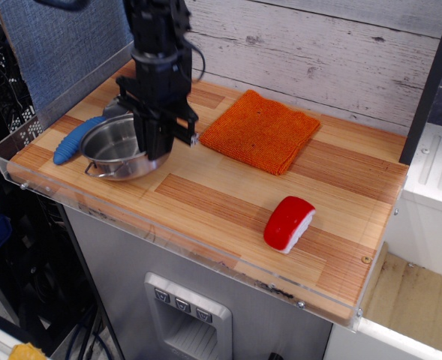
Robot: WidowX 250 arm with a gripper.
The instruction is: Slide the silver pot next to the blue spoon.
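At the far left of the counter (228, 196), the blue spoon (76, 138) lay with its long axis running on a diagonal, handle toward the near left corner and bowl end pointing back toward the wall; the ribbed handle and part of the metal bowl showed behind the pot. Just to its right was the silver pot (118, 147), tilted and not yet flat on the wood, its left rim touching or all but touching the spoon handle; which of the two could not be told. One wire loop handle stuck out at its near left.

The tool (158, 142) stood at the pot's right rim, pointing straight down. Its fingers appeared to straddle the rim, one inside the bowl and one outside, but whether they were pinched on the metal or slack could not be told from this view. So the pot lay to the left of the tool, with the spoon beyond it on the same line.

Judged from this, the pot was still being lowered onto the wood, and the move after that would call for letting go and lifting straight up, lest the pot be dragged.

Further right lay an orange cloth (260, 131), and a red block (288, 223) well apart near the front.
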